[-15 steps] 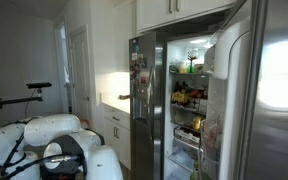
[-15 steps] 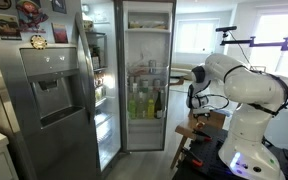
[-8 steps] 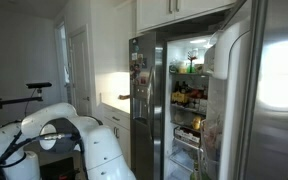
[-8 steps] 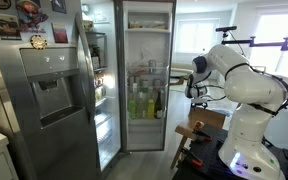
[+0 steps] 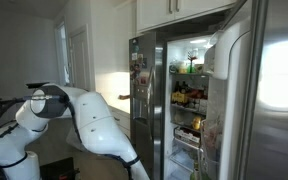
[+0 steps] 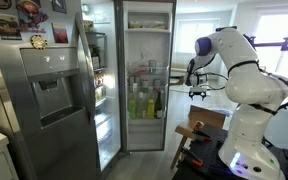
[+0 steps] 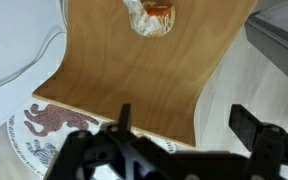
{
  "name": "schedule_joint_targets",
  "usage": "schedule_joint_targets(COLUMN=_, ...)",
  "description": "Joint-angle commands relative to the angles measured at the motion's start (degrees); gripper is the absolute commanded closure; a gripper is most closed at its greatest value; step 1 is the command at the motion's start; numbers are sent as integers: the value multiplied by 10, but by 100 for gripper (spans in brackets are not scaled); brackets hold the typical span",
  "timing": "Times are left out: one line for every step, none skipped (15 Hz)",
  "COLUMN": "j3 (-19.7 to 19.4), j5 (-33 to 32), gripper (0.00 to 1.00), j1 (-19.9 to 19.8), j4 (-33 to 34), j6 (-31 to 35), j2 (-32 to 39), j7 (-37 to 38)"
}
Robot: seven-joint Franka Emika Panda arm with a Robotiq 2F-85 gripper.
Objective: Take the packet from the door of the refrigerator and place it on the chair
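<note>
In the wrist view, a clear packet (image 7: 152, 15) with orange contents lies on the wooden chair seat (image 7: 134, 70), at the top of the picture. My gripper (image 7: 187, 125) is open and empty, raised above the seat's near edge and apart from the packet. In an exterior view my gripper (image 6: 194, 88) hangs above the chair (image 6: 202, 120), to the right of the refrigerator. The refrigerator (image 5: 189, 90) stands open and lit. Its door (image 6: 149, 80) shows its white lining and bins of bottles. In an exterior view the door's steel outside (image 5: 274, 100) shows.
A narrower steel door (image 6: 49, 90) with a dispenser and stickers stands to the left. A round printed mat (image 7: 39, 130) lies beside the chair on the floor. White cabinets (image 5: 174, 10) sit above the refrigerator. My white arm (image 5: 84, 120) fills the foreground.
My arm has risen from low over the chair and swung upward. The gripper is now higher above the seat. The refrigerator and its door have not moved.
</note>
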Motion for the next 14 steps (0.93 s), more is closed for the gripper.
schedule_joint_targets(j3=-20, j5=-9, gripper=0, j1=40, j4=-136, j6=0, j2=-128, j7=-33)
schedule_joint_targets(j3=-25, j5=-13, gripper=0, j1=49, j4=-159, j6=-4, j2=-154, j7=-39)
schedule_joint_targets(j3=-33, j5=-19, gripper=0, j1=60, j4=-184, j6=-10, j2=-181, j7=-43)
schedule_joint_targets(j3=-41, j5=-27, gripper=0, j1=71, j4=-208, j6=-13, j2=-208, j7=-47)
schedule_joint_targets(j3=-47, j5=-33, gripper=0, j1=81, j4=-226, j6=-18, j2=-231, j7=-48)
schedule_joint_targets(j3=-56, j5=-43, gripper=0, j1=92, j4=-245, j6=-25, j2=-256, j7=-51)
schedule_joint_targets(j3=-66, j5=-56, gripper=0, j1=105, j4=-265, j6=-32, j2=-283, j7=-50)
schedule_joint_targets(j3=-69, j5=-66, gripper=0, j1=112, j4=-279, j6=-34, j2=-304, j7=-51)
schedule_joint_targets(j3=-76, j5=-80, gripper=0, j1=119, j4=-292, j6=-42, j2=-327, j7=-49)
schedule_joint_targets(j3=-80, j5=-95, gripper=0, j1=126, j4=-306, j6=-48, j2=-349, j7=-45)
schedule_joint_targets(j3=-80, j5=-106, gripper=0, j1=129, j4=-314, j6=-56, j2=-369, j7=-44)
schedule_joint_targets(j3=-81, j5=-119, gripper=0, j1=132, j4=-322, j6=-65, j2=-388, j7=-41)
schedule_joint_targets(j3=-80, j5=-131, gripper=0, j1=134, j4=-327, j6=-75, j2=-403, j7=-35)
schedule_joint_targets(j3=-77, j5=-145, gripper=0, j1=135, j4=-329, j6=-88, j2=-414, j7=-26)
